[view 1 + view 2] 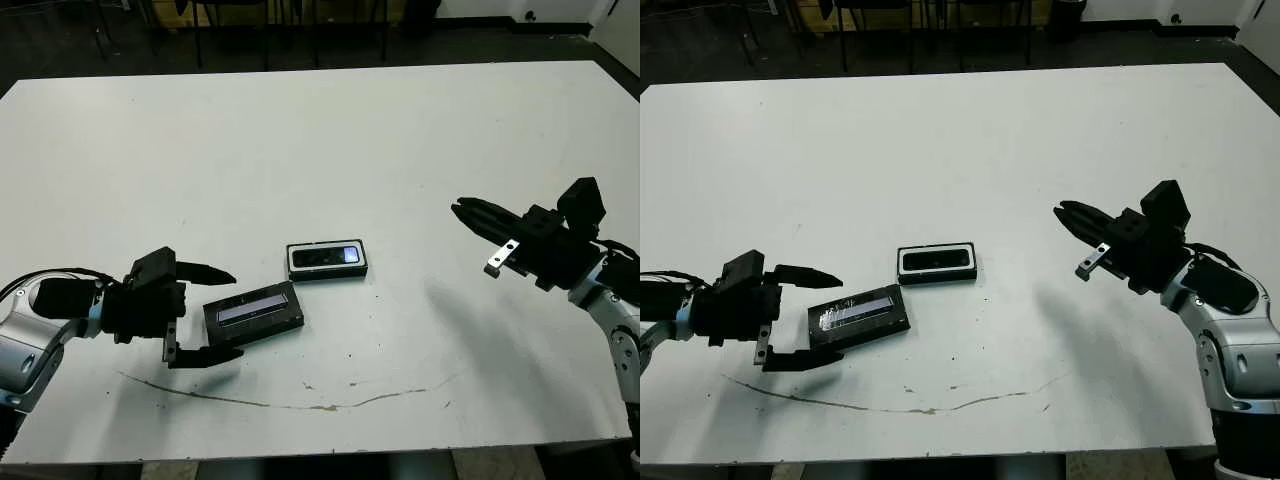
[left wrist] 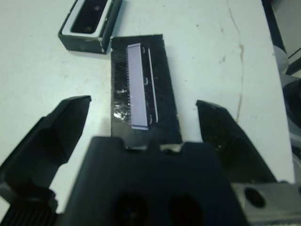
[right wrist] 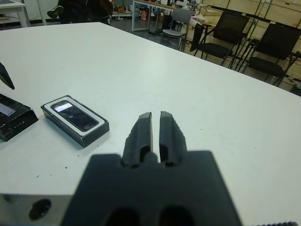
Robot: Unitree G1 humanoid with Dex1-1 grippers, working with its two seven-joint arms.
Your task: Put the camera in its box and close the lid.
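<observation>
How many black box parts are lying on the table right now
2. The box, with the camera already inside, sits near the table's middle. The lid lies apart, toward the robot's left, between the left end effector's open fingers.

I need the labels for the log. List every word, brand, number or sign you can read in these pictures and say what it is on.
None can be read.
The flat black lid bears a pale lavender strip, with no legible print.
The slim black camera lies in the white-lined black box; its glossy face shows only a glare.
Tiny pale dots on the lid's end are too small to read.
</observation>
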